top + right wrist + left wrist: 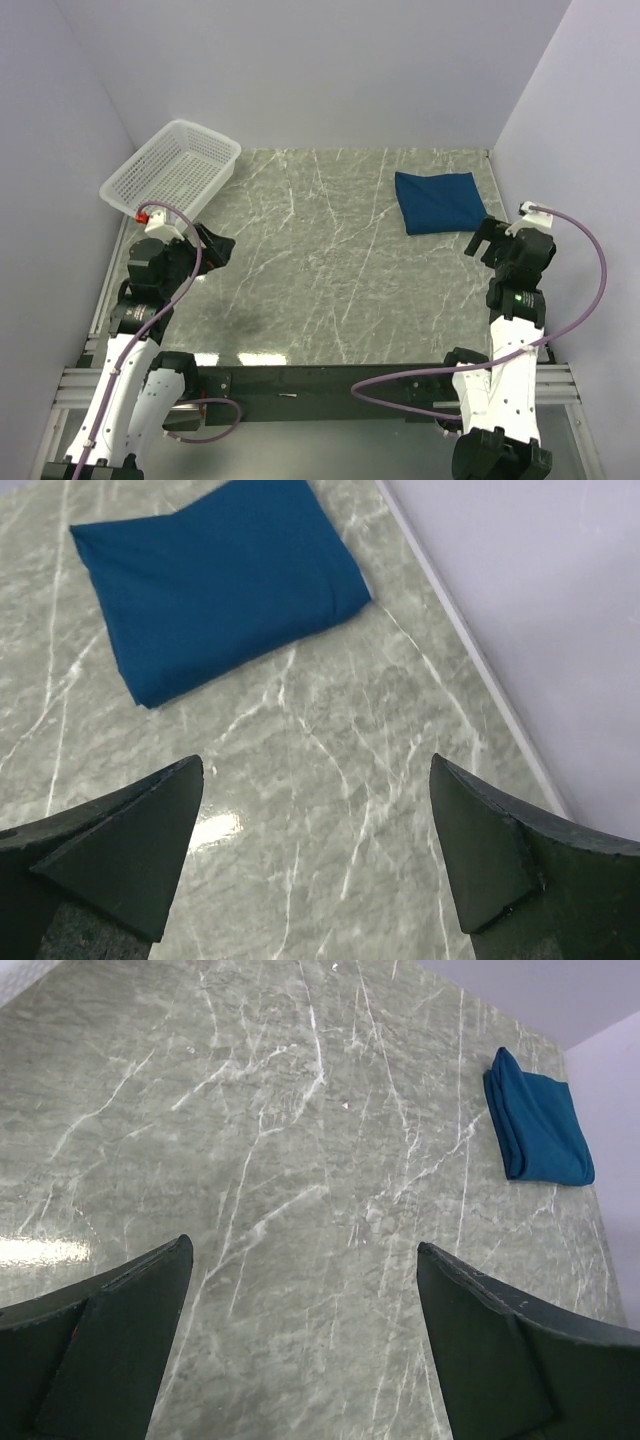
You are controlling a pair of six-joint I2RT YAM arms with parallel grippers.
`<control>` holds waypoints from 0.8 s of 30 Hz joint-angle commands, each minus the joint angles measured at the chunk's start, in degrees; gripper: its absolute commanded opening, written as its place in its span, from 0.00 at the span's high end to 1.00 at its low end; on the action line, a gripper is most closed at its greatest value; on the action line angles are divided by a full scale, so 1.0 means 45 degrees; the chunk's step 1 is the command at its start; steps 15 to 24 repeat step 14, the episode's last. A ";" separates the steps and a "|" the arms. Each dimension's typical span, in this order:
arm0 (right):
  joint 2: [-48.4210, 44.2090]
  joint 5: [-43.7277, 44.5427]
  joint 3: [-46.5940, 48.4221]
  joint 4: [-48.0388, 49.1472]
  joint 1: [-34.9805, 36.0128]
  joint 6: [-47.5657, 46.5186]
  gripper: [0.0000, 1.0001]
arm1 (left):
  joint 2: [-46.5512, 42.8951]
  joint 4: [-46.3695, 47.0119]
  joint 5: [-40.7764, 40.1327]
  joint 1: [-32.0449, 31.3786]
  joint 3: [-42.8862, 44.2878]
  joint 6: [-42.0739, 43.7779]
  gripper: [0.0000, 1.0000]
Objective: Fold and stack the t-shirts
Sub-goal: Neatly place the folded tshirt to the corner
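Note:
One dark blue t-shirt (438, 201) lies folded into a neat rectangle at the far right of the marble table; no print shows on it. The same folded t-shirt (220, 585) fills the top of the right wrist view and sits small at the upper right of the left wrist view (540, 1120). My right gripper (487, 239) hovers just in front of it, open and holding nothing (315, 770). Over the table's left side my left gripper (216, 247) is also open and empty (303, 1252), far from the shirt.
A white mesh basket (172, 168) stands tilted at the far left corner, behind the left arm. Pale walls close in the table on three sides; the right wall (520, 600) runs close beside the shirt. Purple cables (585, 290) loop from both arms.

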 commanded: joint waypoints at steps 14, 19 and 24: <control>0.0098 0.0564 -0.0019 0.0759 -0.0035 -0.0003 0.00 | -0.0103 0.0195 0.0230 0.0041 0.0136 0.0336 0.01; 0.0098 0.0564 -0.0019 0.0759 -0.0035 -0.0003 0.00 | -0.0103 0.0195 0.0230 0.0041 0.0136 0.0336 0.01; 0.0098 0.0564 -0.0019 0.0759 -0.0035 -0.0003 0.00 | -0.0103 0.0195 0.0230 0.0041 0.0136 0.0336 0.01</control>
